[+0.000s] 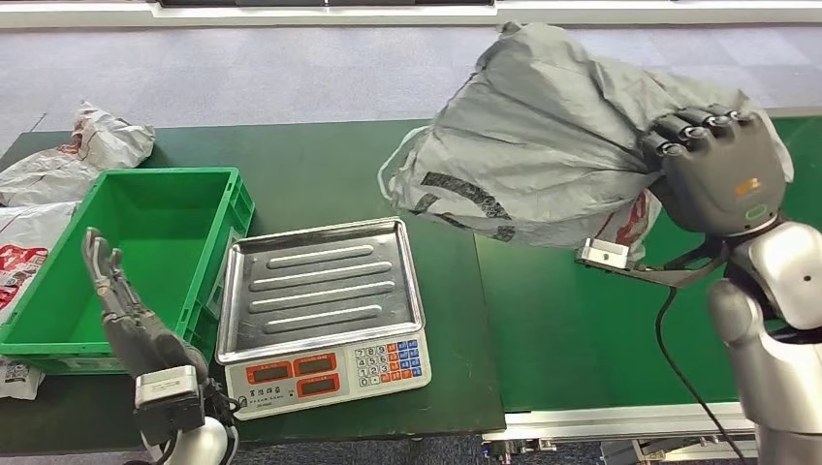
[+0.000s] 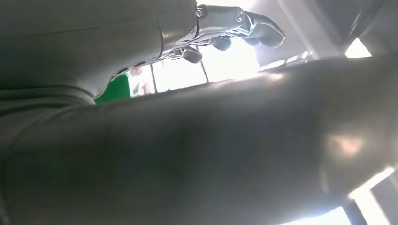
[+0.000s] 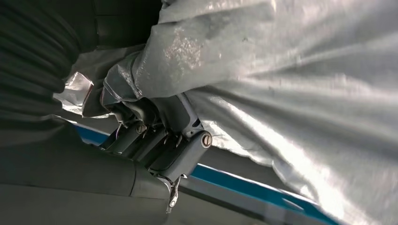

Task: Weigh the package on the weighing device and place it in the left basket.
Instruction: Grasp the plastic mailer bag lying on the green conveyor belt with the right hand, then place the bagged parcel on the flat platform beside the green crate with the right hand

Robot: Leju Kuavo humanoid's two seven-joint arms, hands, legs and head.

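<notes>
The right hand (image 1: 719,172) grips the grey package (image 1: 543,145) in the air, right of the scale (image 1: 320,300). Weighing and the basket (image 1: 145,252) remain. The left hand (image 1: 121,300) waits, fingers spread.

Package (image 1: 543,145): grey plastic mailer bag, crinkled, slight sheen. Scale (image 1: 325,315): ribbed stainless steel pan, shiny; white plastic body. Basket (image 1: 208,184): green rigid plastic, smooth. Table (image 1: 320,155): matt dark green surface. Right hand (image 1: 722,170): matt dark grey plastic shell. Side mailers (image 1: 87,145): wrinkled white plastic film.
</notes>
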